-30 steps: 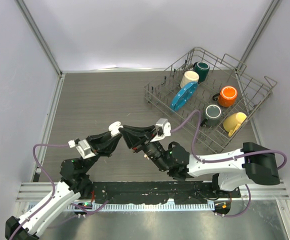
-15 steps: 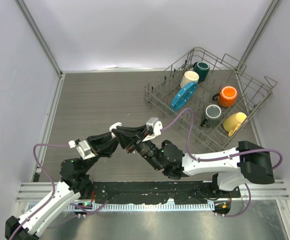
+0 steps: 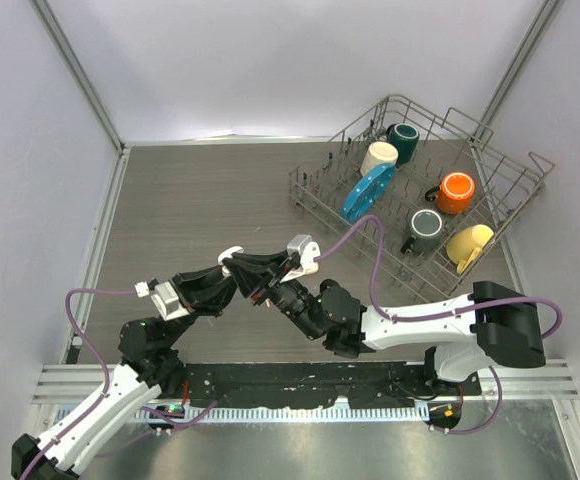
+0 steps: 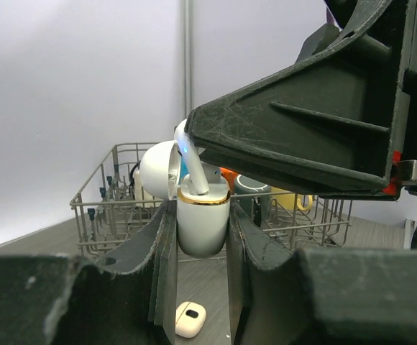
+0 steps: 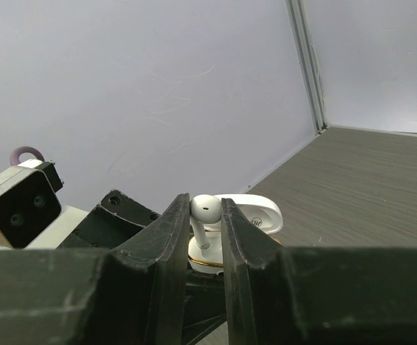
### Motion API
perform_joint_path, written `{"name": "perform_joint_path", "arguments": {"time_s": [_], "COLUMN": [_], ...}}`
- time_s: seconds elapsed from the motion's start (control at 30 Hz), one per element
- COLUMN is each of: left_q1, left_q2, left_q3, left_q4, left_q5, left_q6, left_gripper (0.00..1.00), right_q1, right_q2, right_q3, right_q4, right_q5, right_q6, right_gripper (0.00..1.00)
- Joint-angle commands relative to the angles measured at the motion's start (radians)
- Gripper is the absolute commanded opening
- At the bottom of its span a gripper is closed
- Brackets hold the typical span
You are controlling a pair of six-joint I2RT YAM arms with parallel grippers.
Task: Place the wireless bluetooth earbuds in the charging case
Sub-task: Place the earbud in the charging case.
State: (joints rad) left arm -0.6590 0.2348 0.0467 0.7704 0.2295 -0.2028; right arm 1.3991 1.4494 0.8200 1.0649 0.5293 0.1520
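The left arm reaches up and to the right from its base. Its left gripper [image 4: 202, 213] is clamped on the white, gold-rimmed charging case [image 4: 203, 231], holding it upright above the table [image 3: 190, 200]. The case's lid [image 4: 158, 169] is swung open to one side. The right arm stretches leftward from its base with the wrist about level toward the case, so the two grippers meet tip to tip. The right gripper [image 5: 204, 224] pinches a white earbud [image 5: 207, 208] by its head just above the case, with the stem slanting down into the case's mouth.

The case's rim hides the lower end of the stem, so it cannot be told whether the stem sits fully in its socket. In the top view the black fingers cover the earbud and most of the case. Below the case, in the gap between the left fingers, a small pale second case [image 4: 190, 320] lies on the table. Behind the case stands a dish rack [image 3: 410, 200] with mugs [image 3: 456, 192], soft and partly blocked in the left wrist view.
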Motion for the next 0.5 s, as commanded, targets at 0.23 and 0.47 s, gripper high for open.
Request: {"name": "perform_joint_path", "arguments": {"time_s": [0.23,0.47], "left_q1": [-0.002,-0.002], "left_q2": [-0.031,-0.046], "left_q3": [-0.011,-0.024], "left_q4": [0.055,0.086], "left_q5": [-0.012,-0.074], "left_q6": [-0.009,-0.010], "left_gripper": [0.00,0.00], "right_q1": [-0.008,0.015], "right_q2": [0.029,0.039], "right_q3": [0.028,0.034], "right_q4": [0.006,-0.025], "right_q5": [-0.008,0.008], "right_q6": [-0.002,-0.051], "right_gripper": [0.01,0.01]}}
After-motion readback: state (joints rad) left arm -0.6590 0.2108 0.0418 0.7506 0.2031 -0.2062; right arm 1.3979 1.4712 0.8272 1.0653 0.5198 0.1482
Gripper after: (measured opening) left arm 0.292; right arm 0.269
